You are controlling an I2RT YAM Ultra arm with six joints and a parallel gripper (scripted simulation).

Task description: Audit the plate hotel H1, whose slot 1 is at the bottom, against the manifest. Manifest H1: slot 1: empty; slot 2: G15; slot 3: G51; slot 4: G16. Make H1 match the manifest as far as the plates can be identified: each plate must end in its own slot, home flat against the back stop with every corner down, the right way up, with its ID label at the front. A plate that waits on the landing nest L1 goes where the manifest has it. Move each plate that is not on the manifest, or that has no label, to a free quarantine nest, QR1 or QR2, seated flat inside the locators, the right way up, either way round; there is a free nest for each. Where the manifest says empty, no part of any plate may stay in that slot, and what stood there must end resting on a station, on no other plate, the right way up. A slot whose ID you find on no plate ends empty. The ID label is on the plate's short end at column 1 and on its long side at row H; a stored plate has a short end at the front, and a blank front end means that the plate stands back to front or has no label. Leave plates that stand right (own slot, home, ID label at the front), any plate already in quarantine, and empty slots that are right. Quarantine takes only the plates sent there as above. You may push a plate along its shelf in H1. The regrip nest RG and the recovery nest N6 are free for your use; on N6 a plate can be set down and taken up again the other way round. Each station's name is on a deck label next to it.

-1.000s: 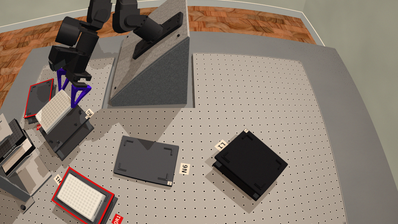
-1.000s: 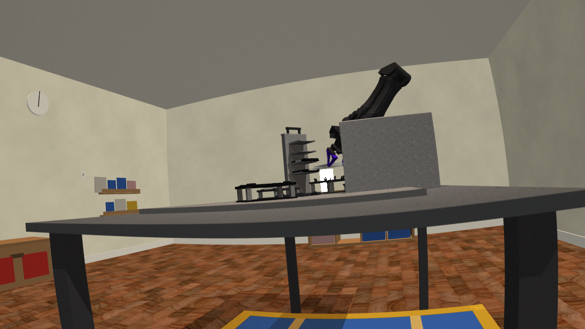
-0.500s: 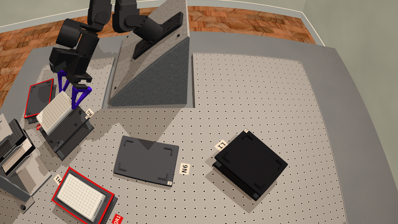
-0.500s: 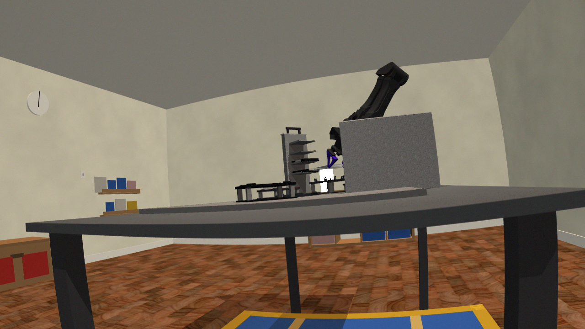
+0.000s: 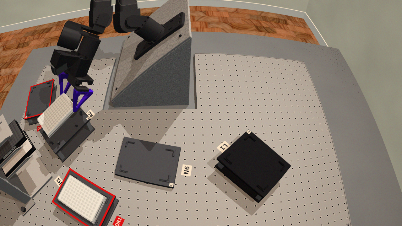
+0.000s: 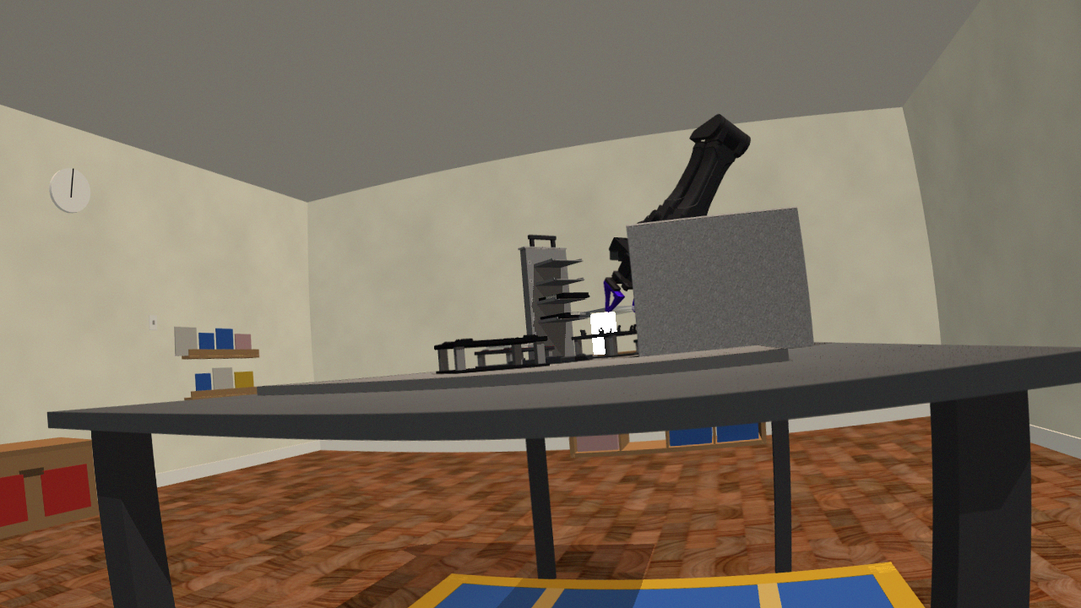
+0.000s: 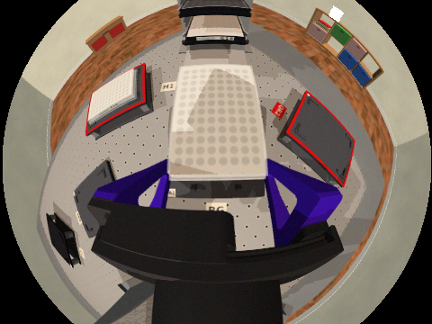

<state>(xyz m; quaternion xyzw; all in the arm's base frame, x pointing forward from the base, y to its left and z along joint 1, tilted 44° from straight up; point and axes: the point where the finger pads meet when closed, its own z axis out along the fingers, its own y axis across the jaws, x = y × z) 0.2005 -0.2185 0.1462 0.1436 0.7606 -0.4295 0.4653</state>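
Note:
My gripper (image 5: 70, 101) (image 7: 217, 164) (image 6: 616, 295) is shut on a white well plate (image 5: 56, 113) (image 7: 218, 121). The blue fingers grip the plate's long sides near its close short end. The plate hangs tilted just above the dark regrip nest RG (image 5: 70, 133), with its far end pointing at the plate hotel H1 (image 5: 13, 157) (image 6: 547, 295). H1 stands at the left deck edge and holds plates on its lower shelves; their labels are too small to read. Another white plate (image 5: 81, 196) (image 7: 114, 96) lies in the red-framed nest QR1 (image 5: 92, 182).
The red-framed nest QR2 (image 5: 39, 98) (image 7: 319, 135) lies bare just left of the gripper. Nest N6 (image 5: 147, 161) and the black landing nest L1 (image 5: 252, 163) bear no plate. The grey wedge of the arm's mount (image 5: 157, 70) rises close on the right.

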